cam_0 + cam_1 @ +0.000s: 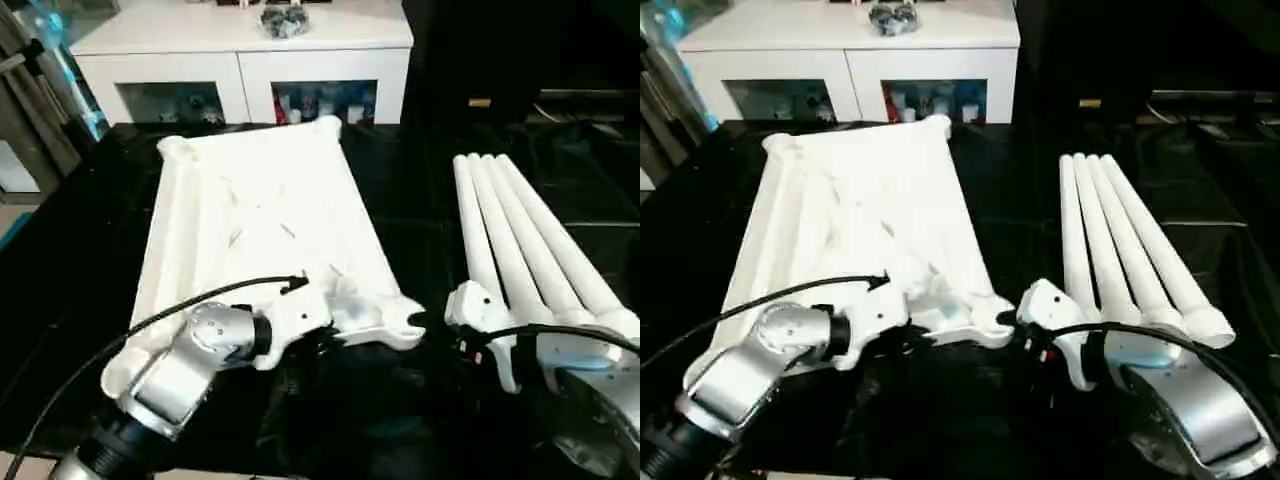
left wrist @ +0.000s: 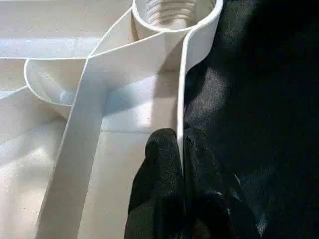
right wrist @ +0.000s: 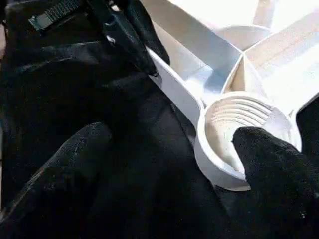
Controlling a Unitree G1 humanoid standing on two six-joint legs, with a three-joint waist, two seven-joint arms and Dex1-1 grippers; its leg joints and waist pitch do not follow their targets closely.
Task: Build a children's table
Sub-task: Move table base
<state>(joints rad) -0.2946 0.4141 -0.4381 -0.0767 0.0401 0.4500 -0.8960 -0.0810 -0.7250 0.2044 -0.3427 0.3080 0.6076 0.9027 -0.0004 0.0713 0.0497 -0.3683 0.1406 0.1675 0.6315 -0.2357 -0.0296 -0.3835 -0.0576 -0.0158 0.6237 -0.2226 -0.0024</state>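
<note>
The white tabletop (image 1: 260, 220) lies upside down on the black cloth, ribbed underside facing up. My left gripper (image 2: 180, 149) is shut on the thin rim of its near edge, a short way from the near-right corner socket (image 3: 244, 129). My right gripper (image 3: 174, 137) is open at that same corner. One of its fingers (image 3: 271, 164) rests against the socket's threaded ring and the other hangs over the cloth. Four white legs (image 1: 520, 240) lie side by side to the right of the tabletop, thick ends toward me.
A white cabinet (image 1: 240, 60) with glass-fronted compartments stands behind the work surface, with a small cluster of items (image 1: 283, 20) on top. Black cloth (image 1: 410, 200) covers the surface between the tabletop and the legs. A cable (image 1: 150, 320) runs along my left forearm.
</note>
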